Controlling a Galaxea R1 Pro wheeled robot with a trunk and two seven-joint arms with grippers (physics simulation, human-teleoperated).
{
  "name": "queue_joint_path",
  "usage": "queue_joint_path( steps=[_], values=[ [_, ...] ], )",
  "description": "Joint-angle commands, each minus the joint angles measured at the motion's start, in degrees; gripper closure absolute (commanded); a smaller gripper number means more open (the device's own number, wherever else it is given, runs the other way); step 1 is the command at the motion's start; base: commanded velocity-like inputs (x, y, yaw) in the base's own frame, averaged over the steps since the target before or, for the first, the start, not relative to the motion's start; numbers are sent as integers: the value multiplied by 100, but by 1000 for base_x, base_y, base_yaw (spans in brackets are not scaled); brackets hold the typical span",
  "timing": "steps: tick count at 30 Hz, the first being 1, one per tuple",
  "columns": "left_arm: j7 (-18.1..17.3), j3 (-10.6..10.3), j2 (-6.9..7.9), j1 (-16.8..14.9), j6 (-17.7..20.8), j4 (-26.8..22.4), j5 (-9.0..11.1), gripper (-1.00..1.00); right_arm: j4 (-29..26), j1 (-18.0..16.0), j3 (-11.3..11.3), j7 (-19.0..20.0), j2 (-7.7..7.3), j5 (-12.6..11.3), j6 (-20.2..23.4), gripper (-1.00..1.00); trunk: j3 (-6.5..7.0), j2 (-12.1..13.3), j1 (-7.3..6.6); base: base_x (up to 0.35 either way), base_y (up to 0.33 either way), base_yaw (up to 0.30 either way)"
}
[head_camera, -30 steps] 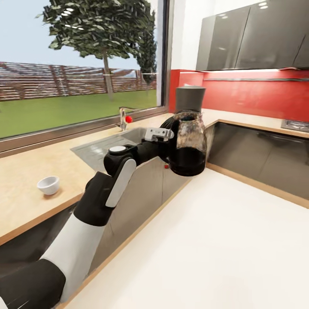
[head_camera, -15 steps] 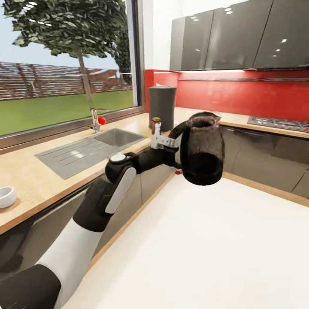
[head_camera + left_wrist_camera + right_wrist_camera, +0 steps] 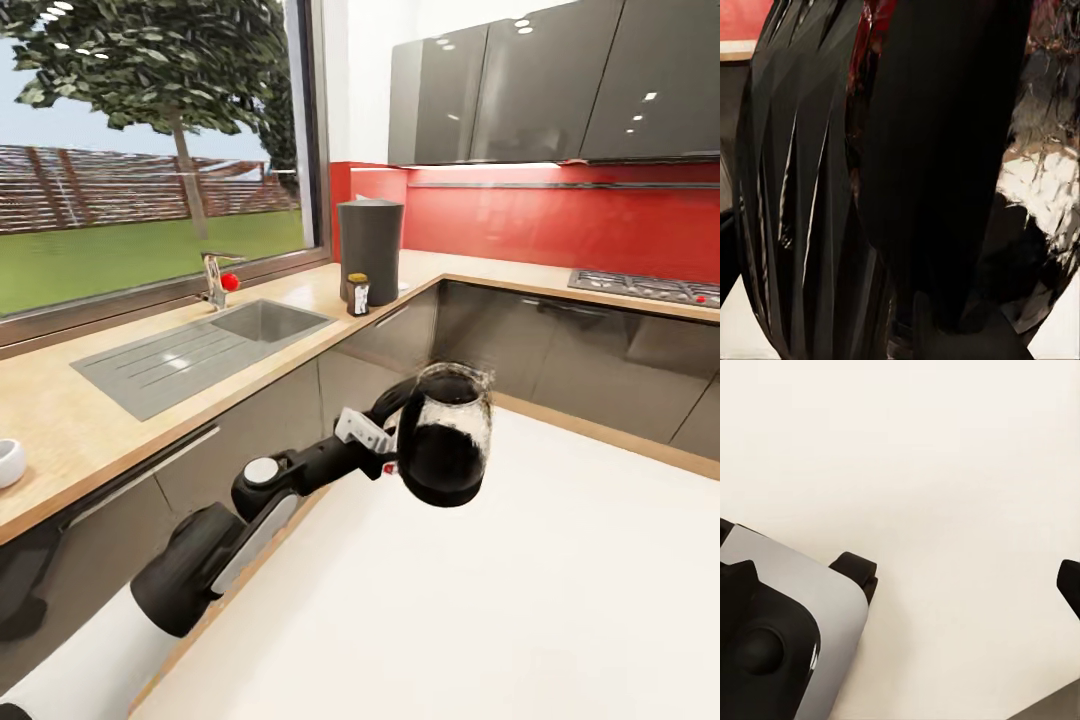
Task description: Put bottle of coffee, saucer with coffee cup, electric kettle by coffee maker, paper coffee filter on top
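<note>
Left end effector [image 3: 392,462] clamped on dark glassy rounded electric kettle's [image 3: 443,450] handle – best kept upright, lowered away from tall charcoal-grey coffee maker [image 3: 370,251] on pale beige countertop [image 3: 60,410]; right end effector's state – can't tell.

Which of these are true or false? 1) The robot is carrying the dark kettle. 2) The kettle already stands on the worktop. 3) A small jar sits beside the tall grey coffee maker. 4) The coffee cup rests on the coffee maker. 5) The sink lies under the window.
1) True: the left gripper holds the electric kettle by its handle.
2) False: it hangs in the air over the pale floor, below the level of the countertop.
3) True: the bottle of coffee stands right by the coffee maker.
4) False: the coffee cup sits on the countertop, far from the maker, at the head view's left edge.
5) True: the sink is set in the countertop below the window.
</note>
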Motion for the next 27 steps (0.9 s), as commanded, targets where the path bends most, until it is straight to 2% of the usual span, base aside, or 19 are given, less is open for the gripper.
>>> queue_joint_path(
  steps=[1, 2, 3, 6, 18, 27],
  values=[
    [11, -14, 23, 67, 7, -26, 68, 100, 22, -10, 16, 6, 0, 4, -45, -100, -4, -4, 0, 0, 0, 0],
    [14, -21, 30, 146, -14, -31, 68, 100, 22, -10, 16, 6, 0, 4, -45, -100, -4, -4, 0, 0, 0, 0],
    [16, -29, 39, 372, -123, -120, 68, 100, 22, -10, 16, 6, 0, 4, -45, -100, -4, -4, 0, 0, 0, 0],
    [17, -26, 51, 463, -169, -186, 70, 100, 22, -10, 16, 6, 0, 4, -46, -100, -4, -4, 0, 0, 0, 0],
    [19, -26, 95, 507, -212, -197, 77, 100, 22, -10, 16, 6, 0, 4, -46, -100, -4, -4, 0, 0, 0, 0],
    [19, -29, 96, 515, -214, -197, 77, 100, 22, -10, 16, 3, 0, 4, -46, -100, -166, -365, 197, 0, 0, 0]
  ],
)
